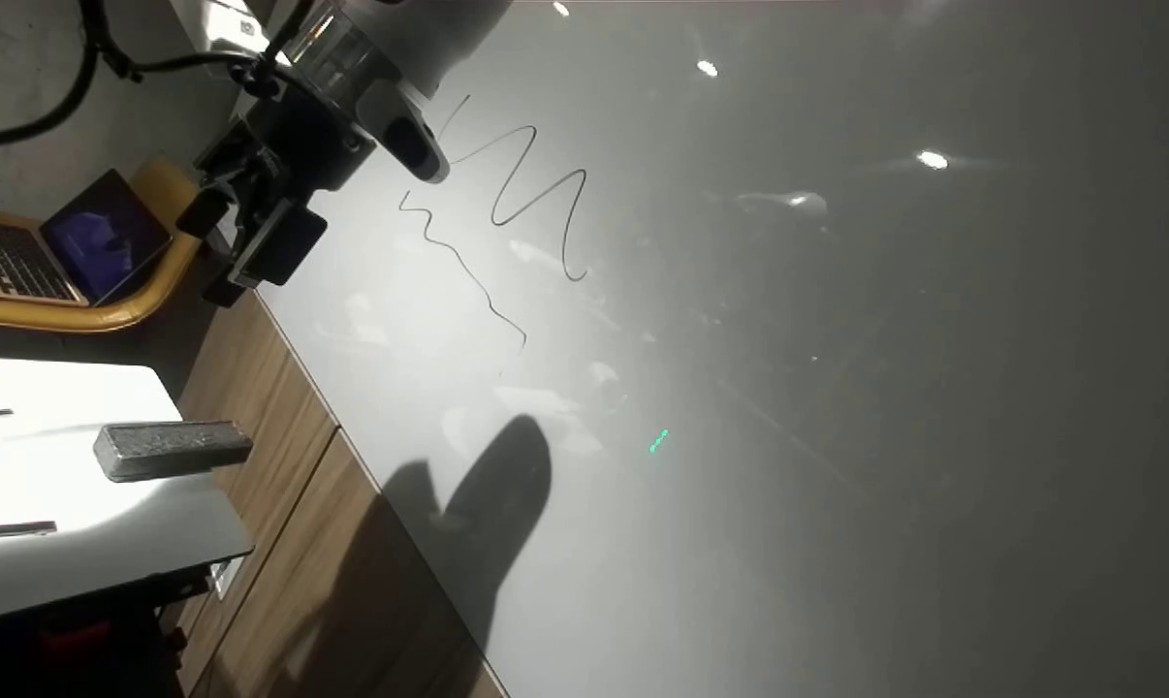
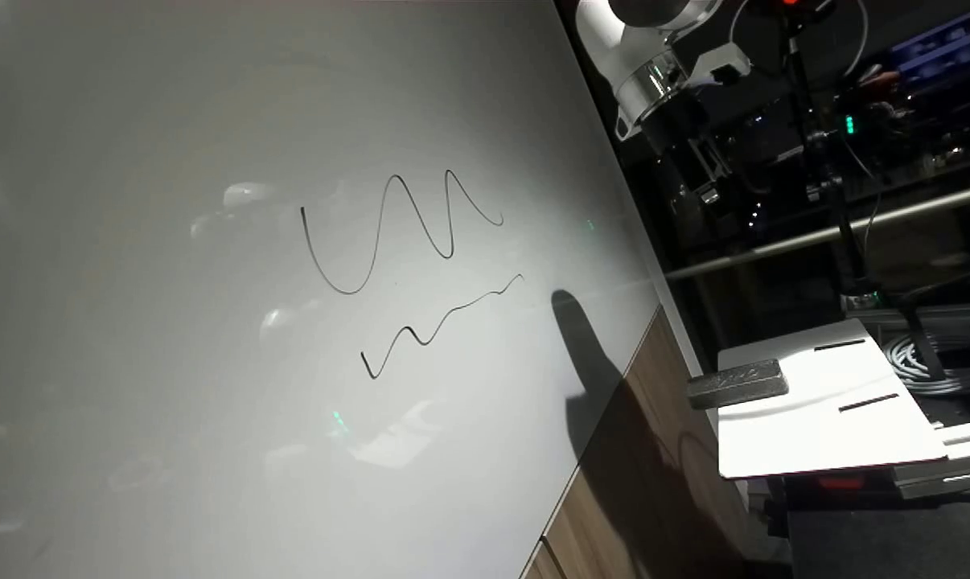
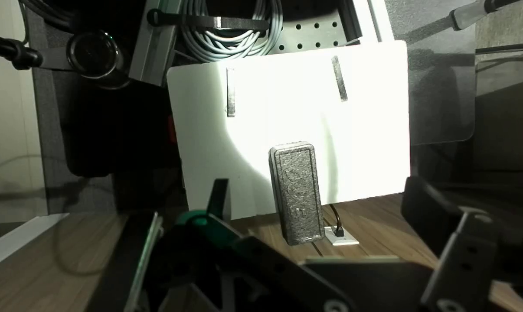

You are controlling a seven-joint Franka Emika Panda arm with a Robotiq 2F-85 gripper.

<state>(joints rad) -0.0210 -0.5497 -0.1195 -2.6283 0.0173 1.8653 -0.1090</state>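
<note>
The dark grey block [image 3: 297, 195] lies a little right of the centre in the wrist view, on the white plate [image 3: 370, 130], with its lower end reaching past the plate's edge toward the wooden panel [image 3: 385, 221]; whether this end touches the panel I cannot tell. In my judgement, the step in hand is to bring the gripper [image 3: 318, 193] into a good position about this block, and the direction looks favourable: the long side of the block runs nearly up and down in the frame, its top leaning slightly to the left, while the fingers [image 3: 218, 197] stand at the left and at the right of it, so they would close across its narrow width. Two small corrections seem useful to me. The block appears nearer to the finger at the left of the frame, so a small shift to that side would centre it; and a very slight turn would make the fingers parallel to its long sides. The approach should be slow and straight, because a finger that strikes the overhanging end could, I think, tip the block. It is better to grip the part which the plate supports. As for the gripper itself, its fingers are spread wide and hold nothing; the block shows between them only because the camera looks past them. In both exterior views the gripper is higher in the frame than the block, well apart from it, touching neither block nor plate.
</note>
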